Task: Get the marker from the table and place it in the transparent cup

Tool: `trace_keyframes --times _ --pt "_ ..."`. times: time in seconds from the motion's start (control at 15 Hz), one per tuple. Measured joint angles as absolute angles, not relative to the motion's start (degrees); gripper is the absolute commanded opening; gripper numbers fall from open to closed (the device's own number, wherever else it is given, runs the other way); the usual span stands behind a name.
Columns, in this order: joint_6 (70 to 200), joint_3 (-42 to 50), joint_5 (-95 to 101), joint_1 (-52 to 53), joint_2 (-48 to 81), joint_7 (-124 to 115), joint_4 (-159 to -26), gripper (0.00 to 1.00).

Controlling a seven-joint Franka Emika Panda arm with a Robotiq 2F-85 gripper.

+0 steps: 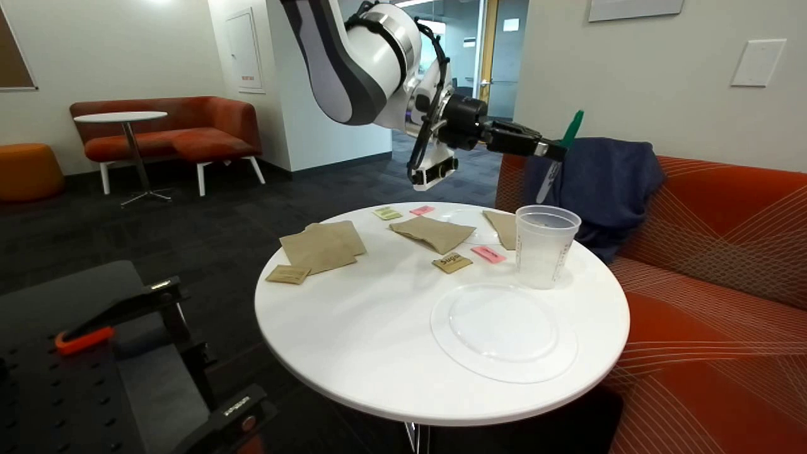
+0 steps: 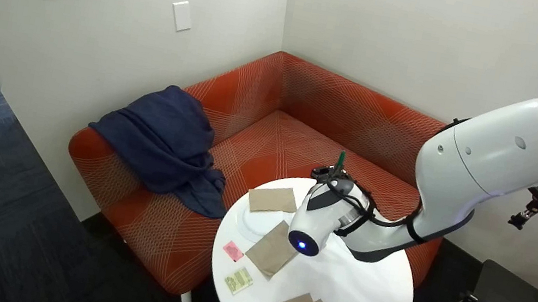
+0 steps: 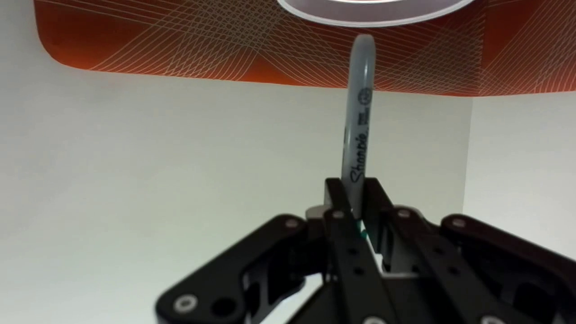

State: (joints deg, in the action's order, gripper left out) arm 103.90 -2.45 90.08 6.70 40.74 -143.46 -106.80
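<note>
While the arm [image 1: 372, 60] reaches across above the table [image 1: 340, 340], its gripper [image 3: 353, 193] pinches the tilted marker [image 3: 358, 130], pale end down, near the transparent cup [image 1: 545, 252], with brown napkins [image 1: 435, 233], small packets [image 1: 452, 262] and a clear plate [image 1: 504, 331] lying nearby, the cup cut off to a sliver of rim in the wrist view.

Glossy white arm [image 2: 501, 150], black jaws
Silver screws [image 3: 185, 304] dot the jaws' linkage [image 3: 254, 246]; behind them come a black collar [image 1: 463, 113], looping black cables [image 1: 444, 61], dark-grey trim [image 1: 365, 94] and a round black cap [image 2: 295, 239] with a blue light [image 2: 302, 245].
</note>
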Motion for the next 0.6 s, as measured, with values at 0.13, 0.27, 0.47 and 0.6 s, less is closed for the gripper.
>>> trace_keyframes --times 0.13,0.27,0.47,0.6 --pt "103.9 -2.39 90.08 6.44 41.5 -143.89 -106.63 0.04" --pt "103.89 -2.32 90.08 6.29 42.36 -144.52 -106.33 0.04" --pt "103.89 -2.24 90.09 6.22 43.72 -144.67 -105.65 0.04" --pt "103.89 -2.23 90.1 6.22 44.49 -144.7 -105.23 0.04"
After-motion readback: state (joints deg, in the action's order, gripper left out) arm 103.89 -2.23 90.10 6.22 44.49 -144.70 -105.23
